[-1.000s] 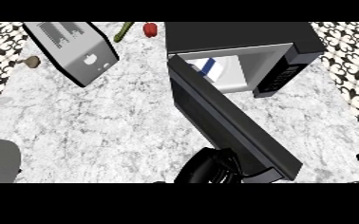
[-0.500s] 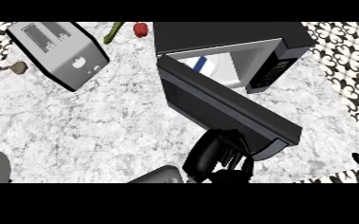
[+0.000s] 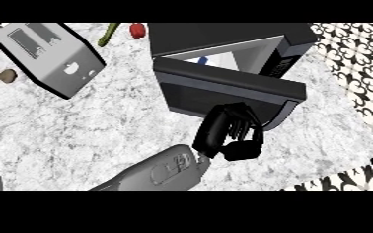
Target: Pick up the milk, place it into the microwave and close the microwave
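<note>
The milk (image 3: 203, 59) sits inside the microwave (image 3: 241, 44), barely visible at twelve o'clock above the nearly shut door (image 3: 218, 91). The left hand, fingers curled, presses the door's face. At ten o'clock, a toaster (image 3: 51, 59) stands on the counter (image 3: 87, 128).

Microwave door (image 3: 218, 86) hides most of milk (image 3: 203, 59).

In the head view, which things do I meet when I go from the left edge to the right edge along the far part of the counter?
Small brown object → toaster → green stalk → red vegetable → microwave, its door partly closed with the robot hand at it.
</note>
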Robot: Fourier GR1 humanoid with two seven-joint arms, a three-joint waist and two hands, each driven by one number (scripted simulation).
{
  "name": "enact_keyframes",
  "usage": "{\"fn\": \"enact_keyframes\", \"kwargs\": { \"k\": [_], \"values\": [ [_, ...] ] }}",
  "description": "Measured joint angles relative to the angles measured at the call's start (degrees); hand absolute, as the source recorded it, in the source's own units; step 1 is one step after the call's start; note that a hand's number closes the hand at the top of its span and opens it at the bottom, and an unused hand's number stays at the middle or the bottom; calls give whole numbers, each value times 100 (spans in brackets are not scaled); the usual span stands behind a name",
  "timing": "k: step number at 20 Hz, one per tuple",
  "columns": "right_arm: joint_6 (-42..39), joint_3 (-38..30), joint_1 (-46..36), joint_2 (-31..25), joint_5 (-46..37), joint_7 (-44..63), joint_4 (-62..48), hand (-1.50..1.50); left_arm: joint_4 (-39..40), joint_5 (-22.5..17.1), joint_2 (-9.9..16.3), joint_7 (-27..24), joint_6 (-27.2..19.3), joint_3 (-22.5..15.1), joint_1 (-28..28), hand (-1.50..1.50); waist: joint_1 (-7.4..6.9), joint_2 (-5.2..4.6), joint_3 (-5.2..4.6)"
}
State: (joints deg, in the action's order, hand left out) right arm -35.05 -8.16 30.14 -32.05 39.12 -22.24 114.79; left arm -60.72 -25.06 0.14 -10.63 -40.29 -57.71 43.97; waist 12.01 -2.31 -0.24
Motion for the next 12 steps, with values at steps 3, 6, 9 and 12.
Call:
{"fn": "enact_keyframes", "kwargs": {
  "k": [3, 6, 9, 12],
  "values": [
    [9, -58, -25, -95, 138, 86, 46, -150, 216, -262, -3, -36, -39, 146, 303, 150, 63, -28, 2],
    [12, -103, -19, -166, 243, 151, 105, -150, 441, -514, -15, -154, -39, 294, 508, 150, 140, -61, 0],
    [48, -134, -76, -218, 324, 210, 128, -150, 627, -800, -15, -245, 1, 436, 681, 150, 191, -105, 2],
    [69, -174, -115, -243, 409, 236, 119, -150, 844, -1065, -16, -366, 65, 594, 836, 150, 229, -136, 4]
  ]
}}
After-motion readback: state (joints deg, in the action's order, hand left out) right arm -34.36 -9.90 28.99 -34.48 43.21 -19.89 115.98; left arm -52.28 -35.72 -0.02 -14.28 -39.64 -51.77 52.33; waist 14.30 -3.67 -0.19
